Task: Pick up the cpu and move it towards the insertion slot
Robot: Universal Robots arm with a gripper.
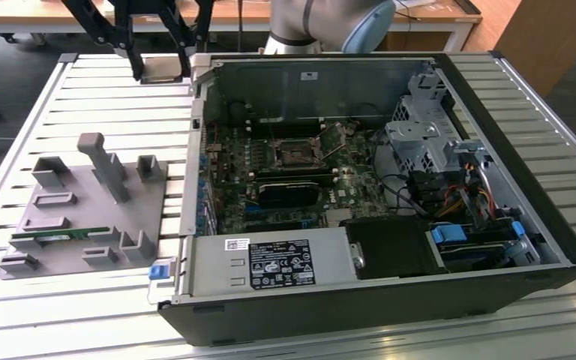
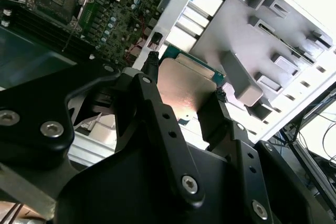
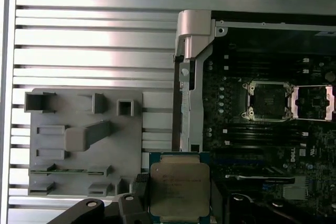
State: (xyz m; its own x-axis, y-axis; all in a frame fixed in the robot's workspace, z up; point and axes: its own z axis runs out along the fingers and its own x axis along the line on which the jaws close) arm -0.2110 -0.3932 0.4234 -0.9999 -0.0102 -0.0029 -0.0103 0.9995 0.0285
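On the slatted counter (image 1: 98,75), a grey fixture tray (image 1: 88,217) with a green memory stick (image 1: 58,236) sits at the exterior view's left. Up beyond the tray, the black claw (image 1: 161,66) is clamped on the cpu (image 1: 164,67), holding it in the air just outside the open computer case (image 1: 368,300); in both wrist views the chip's silver top shows pinched between the fingertips (image 2: 152,59). To the right, inside the case, the insertion slot (image 1: 295,152) lies on the motherboard, well apart from the chip.
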